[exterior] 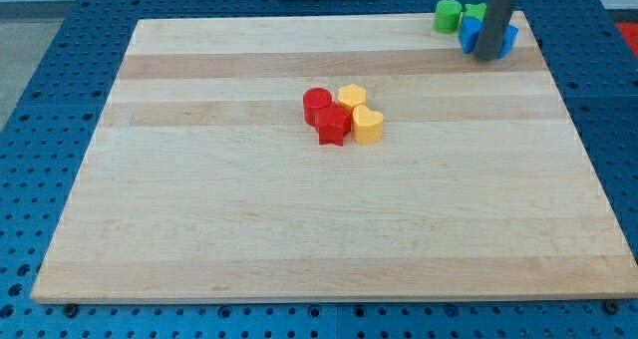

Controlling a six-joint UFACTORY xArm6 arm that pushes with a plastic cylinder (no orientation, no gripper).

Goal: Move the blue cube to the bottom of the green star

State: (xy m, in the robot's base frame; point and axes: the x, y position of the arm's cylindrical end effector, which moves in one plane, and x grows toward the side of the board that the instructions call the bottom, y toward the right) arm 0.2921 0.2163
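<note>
My tip [488, 56] stands at the view's top right, on the board's far right corner. Blue block material shows on both sides of the rod, at its left [467, 36] and at its right [509, 40]; the rod hides the middle, so I cannot tell whether it is one block or two. A green star [477, 12] peeks out just above the blue, partly hidden by the rod. A green cylinder [448, 17] stands to its left.
Near the middle of the wooden board [299, 229] sits a tight cluster: a red cylinder [317, 104], a red star [333, 127], a yellow hexagon [351, 96] and a yellow heart [368, 126].
</note>
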